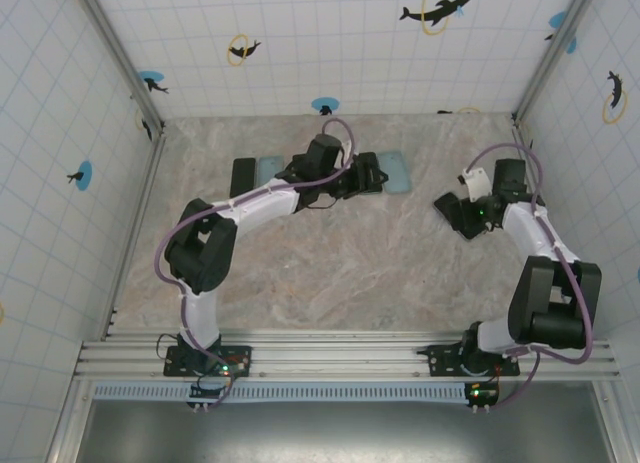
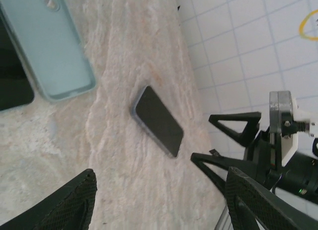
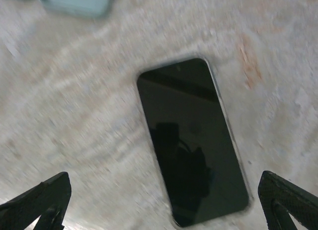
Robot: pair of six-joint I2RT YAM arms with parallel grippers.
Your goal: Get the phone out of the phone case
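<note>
Right gripper point(image 3: 164, 176) hangs over the phone point(image 3: 191, 140) with its fingers spread wide and nothing between them. Directly beneath it the phone lies flat on the table point(image 3: 69, 115), screen up and still in a thin clear case, so the removal is not done. Ahead of this gripper and off to one side sits a pale blue case point(image 2: 54, 51), well apart from the phone and empty as far as can be seen. Left gripper point(image 2: 161, 178) is also spread and holds nothing, with the blue case just ahead of it. The risk now is a careless move. A fingertip dipping low would scrape the glass, and a sideways sweep would shove the phone across the smooth table toward the wall point(image 2: 248, 51).
</note>
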